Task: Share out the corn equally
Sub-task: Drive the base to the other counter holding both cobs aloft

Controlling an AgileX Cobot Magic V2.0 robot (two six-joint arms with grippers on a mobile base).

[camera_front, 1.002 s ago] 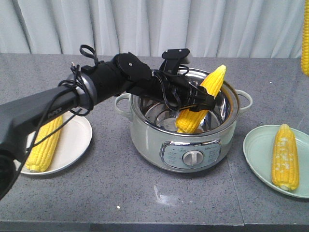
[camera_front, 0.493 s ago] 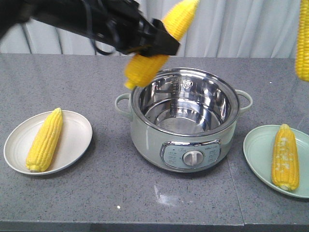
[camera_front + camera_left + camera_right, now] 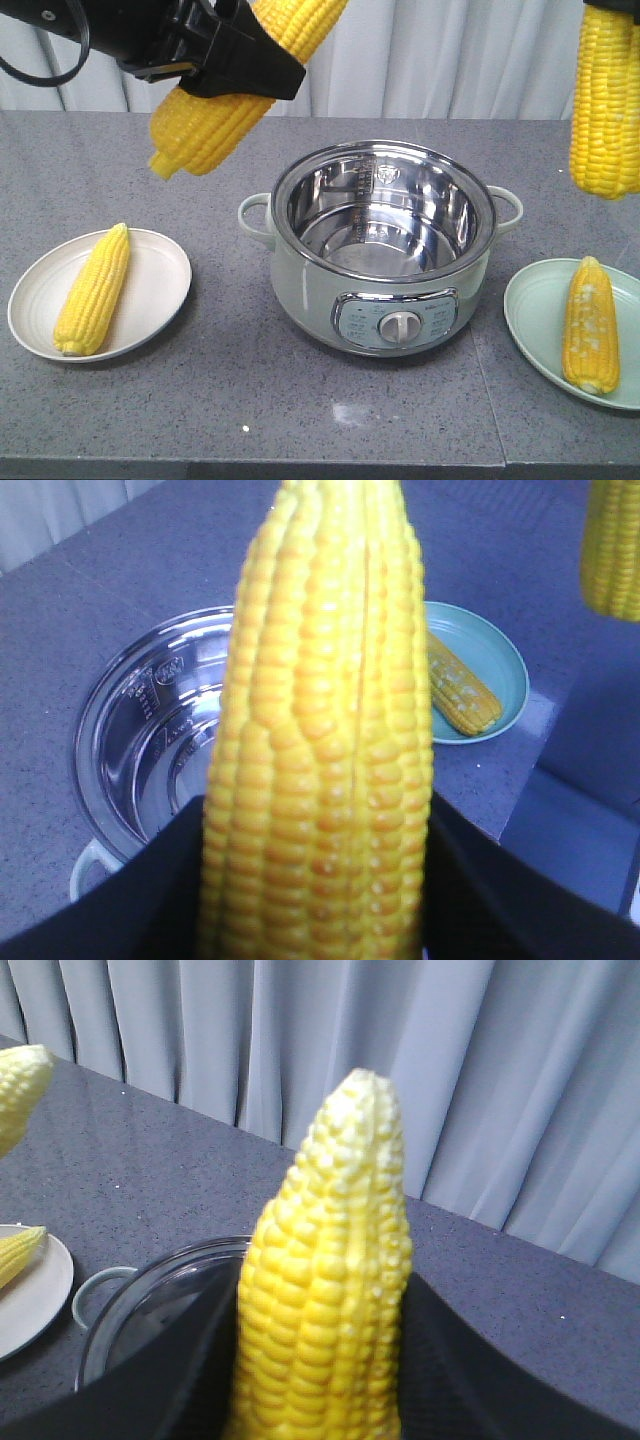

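My left gripper is shut on a yellow corn cob, held tilted in the air above the table, left of the pot; the same cob fills the left wrist view. High at the right edge, my right gripper is shut on another corn cob, which hangs upright above the green plate; this cob fills the right wrist view. One cob lies on the white plate at the left. Another cob lies on the green plate at the right.
A steel electric pot with a dial stands mid-table between the plates, with nothing inside it. A pale curtain hangs behind the grey table.
My left gripper lifted its cob out of the pot and carried it up and leftward. The right cob has come lower and further into view.
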